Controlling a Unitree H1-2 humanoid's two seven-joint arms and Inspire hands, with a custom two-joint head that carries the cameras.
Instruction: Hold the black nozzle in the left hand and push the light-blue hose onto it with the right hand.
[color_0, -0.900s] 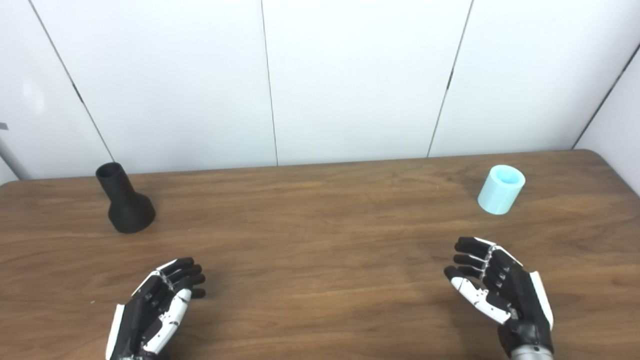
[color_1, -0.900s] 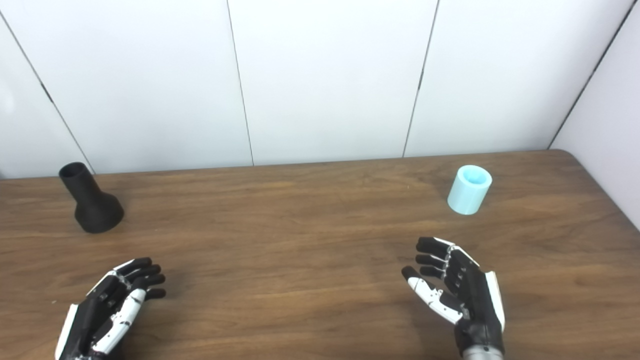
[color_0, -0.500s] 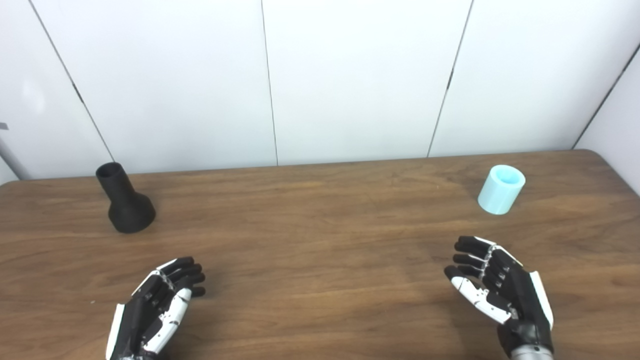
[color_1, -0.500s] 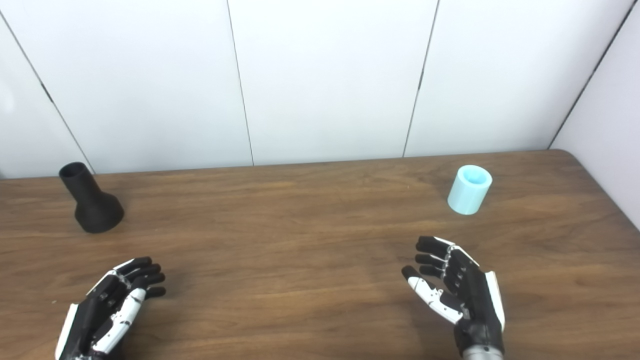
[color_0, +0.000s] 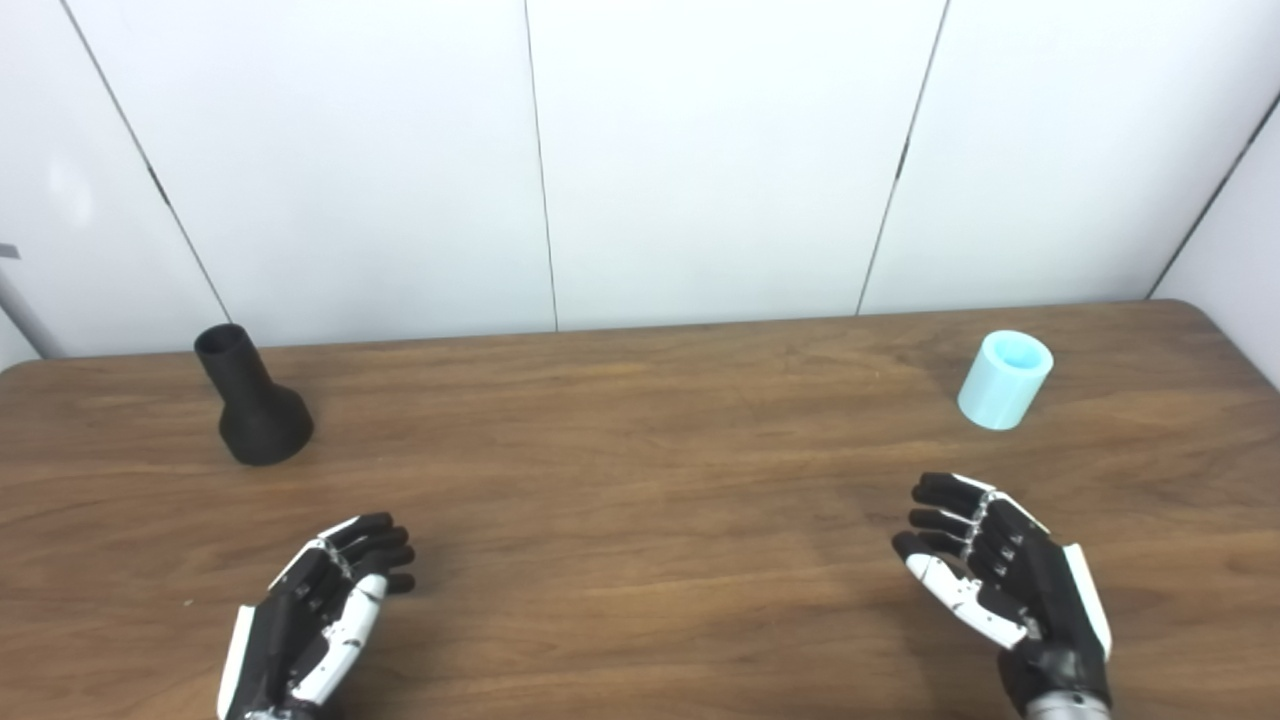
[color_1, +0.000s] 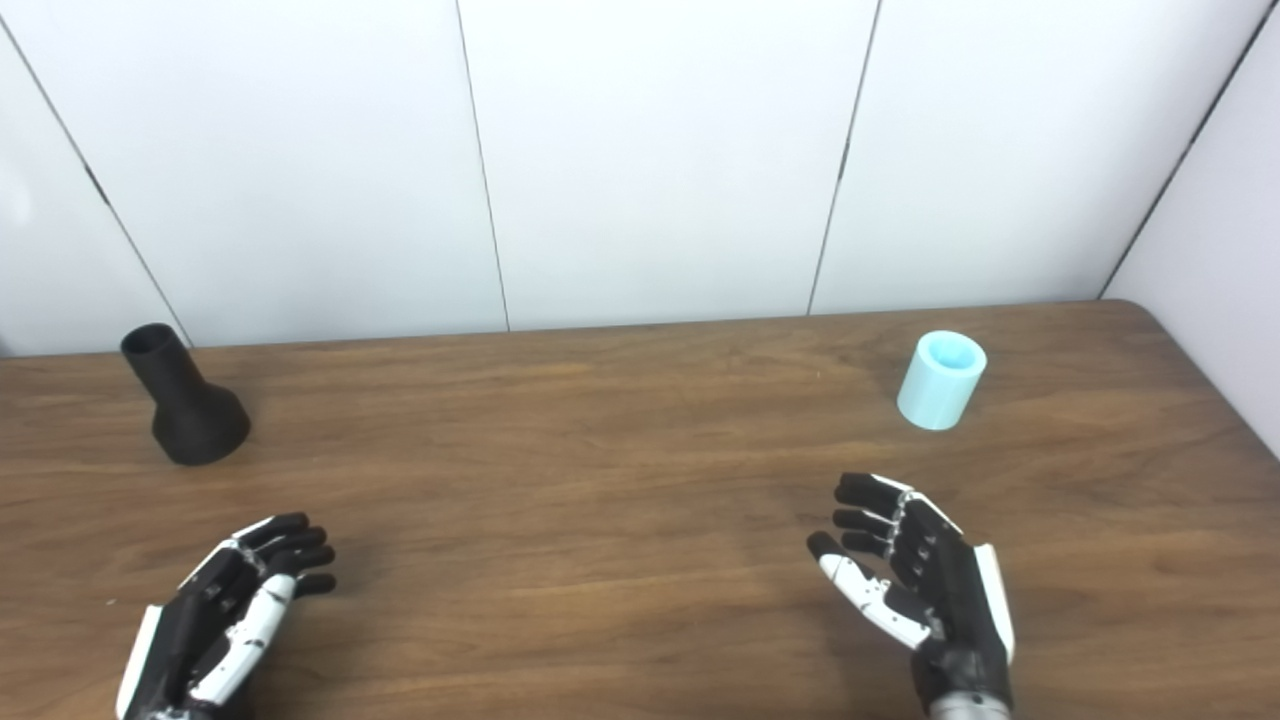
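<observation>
The desk (color_0: 640, 470) is running wall to wall across both views, w/ its back edge against white wall panels (color_0: 700, 150) and its right back corner rounded. The nozzle (color_0: 252, 412) is standing upright near the left back corner, wide base down, narrow mouth up, close to the back edge. The hose (color_0: 1004, 381) is standing on end near the right back corner, open end up, also not far from the back edge. The two are sitting well apart, w/ a broad bare stretch of wood between them and across the desk's middle.

The left hand (color_0: 318, 615) is hovering at the front edge, left side, holding nothing; fingers are apart and loosely curled, thumb alongside, palm turned inward toward the centre. It's well apart from the nozzle, which is sitting farther back and a bit to the left. The right hand (color_0: 1000, 580) is hovering at the front edge, right side, also empty, fingers spread and gently bent, palm facing inward. The hose is sitting farther back, roughly in line w/ it, not touching. Both forearms are coming in from the bottom edge.
</observation>
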